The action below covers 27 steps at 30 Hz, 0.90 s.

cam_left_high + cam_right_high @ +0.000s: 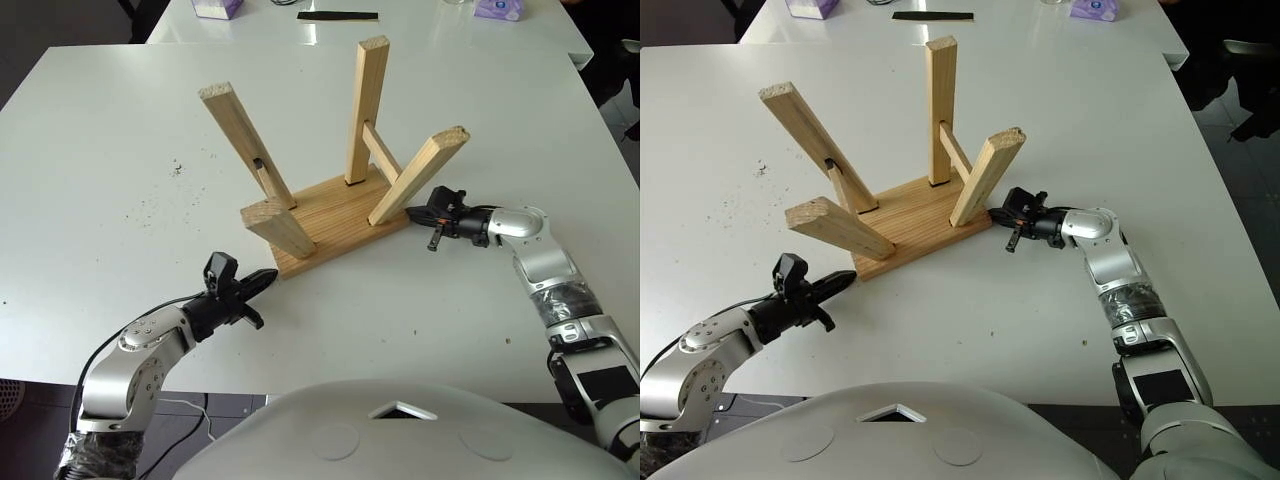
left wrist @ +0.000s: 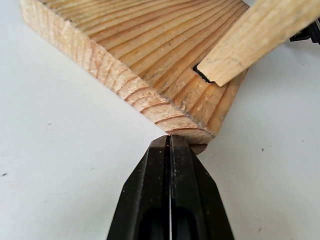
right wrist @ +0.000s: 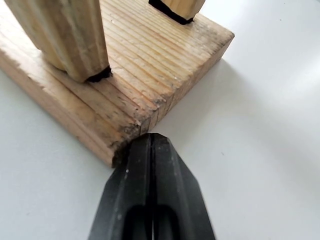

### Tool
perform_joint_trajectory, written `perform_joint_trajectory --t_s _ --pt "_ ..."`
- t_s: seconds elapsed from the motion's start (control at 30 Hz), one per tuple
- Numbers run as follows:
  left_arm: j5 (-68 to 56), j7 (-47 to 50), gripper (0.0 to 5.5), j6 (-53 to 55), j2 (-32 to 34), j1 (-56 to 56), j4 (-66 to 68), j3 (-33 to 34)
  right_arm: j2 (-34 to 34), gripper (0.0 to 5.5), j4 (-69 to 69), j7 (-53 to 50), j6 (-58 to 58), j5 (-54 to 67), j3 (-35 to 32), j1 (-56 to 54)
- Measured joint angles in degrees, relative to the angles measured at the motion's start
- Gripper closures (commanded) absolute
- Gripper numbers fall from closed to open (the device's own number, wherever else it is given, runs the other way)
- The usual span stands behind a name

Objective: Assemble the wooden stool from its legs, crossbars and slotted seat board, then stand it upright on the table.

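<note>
Pale wooden stool inverted mid-worktop: one seat board flat down, four legs splayed upward, two crossbars visible. Left gripper and right gripper: jaws pressed together, empty, tips at opposite board corners.

Seat board runs off frame in both wrist views; leg cropped to a stub, right wrist view likewise crops near leg and far leg. Left crossbar partly hidden behind a leg. Specks on table too small to identify; purple box cut by top edge
</note>
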Motion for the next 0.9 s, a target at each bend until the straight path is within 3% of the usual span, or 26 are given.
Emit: perform_joint_trajectory --t_s 0.17,0.53,0.9 --pt "1.1 0.1 5.49 -0.4 -0.2 -1.7 1.1 -0.7 -2.2 5.50 -4.5 3.5 3.0 0.7 -0.1 1.8" --pt "3.1 0.7 5.49 -2.2 2.5 0.5 -0.6 -0.3 -11.7 5.50 -31.5 7.5 13.9 7.5 -2.5 22.6" --pt "1.0 0.7 5.49 1.0 3.0 7.3 -8.8 -0.5 -14.9 5.50 -39.7 5.1 20.1 9.6 -7.7 30.3"
